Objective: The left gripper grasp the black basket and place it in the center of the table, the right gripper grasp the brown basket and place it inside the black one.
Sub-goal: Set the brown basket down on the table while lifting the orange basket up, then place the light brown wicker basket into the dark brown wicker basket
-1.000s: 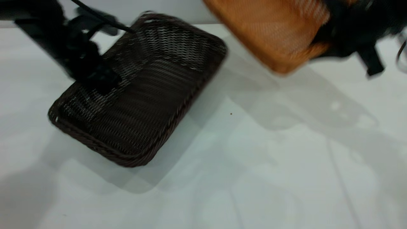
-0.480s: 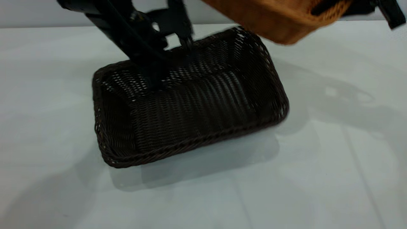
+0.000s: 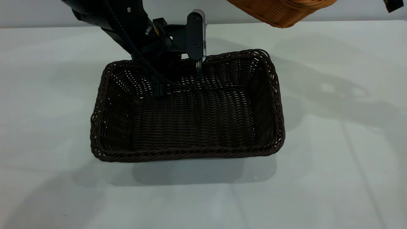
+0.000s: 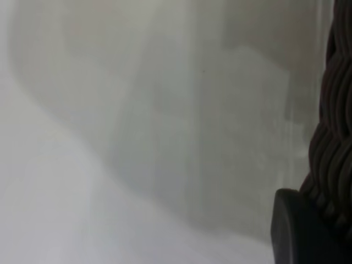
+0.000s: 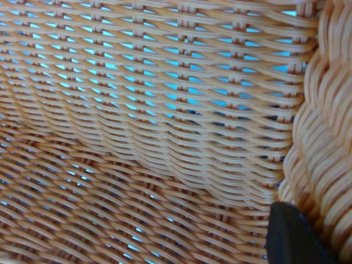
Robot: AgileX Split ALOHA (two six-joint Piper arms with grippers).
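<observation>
The black basket [image 3: 190, 121] sits flat on the white table [image 3: 334, 165], near its middle, with its long side toward the camera. My left gripper [image 3: 197, 65] reaches down over the basket's far rim and is shut on it. The left wrist view shows one finger [image 4: 300, 231] pressed against the dark braided rim [image 4: 335, 137]. The brown basket [image 3: 283, 11] hangs in the air above the table's far right, cut off by the frame's top edge. My right gripper is shut on its braided rim [image 5: 324, 143], with one finger [image 5: 291, 236] inside the weave. The gripper itself is almost out of the exterior view.
The left arm [image 3: 127, 22] slants down from the upper left over the black basket's far rim. Bare tabletop lies all round the black basket, with wide shadows to its right.
The black basket has swung round from a tilted, slanted pose at the left to lie flat and square in the middle. The brown basket has risen toward the top edge.
</observation>
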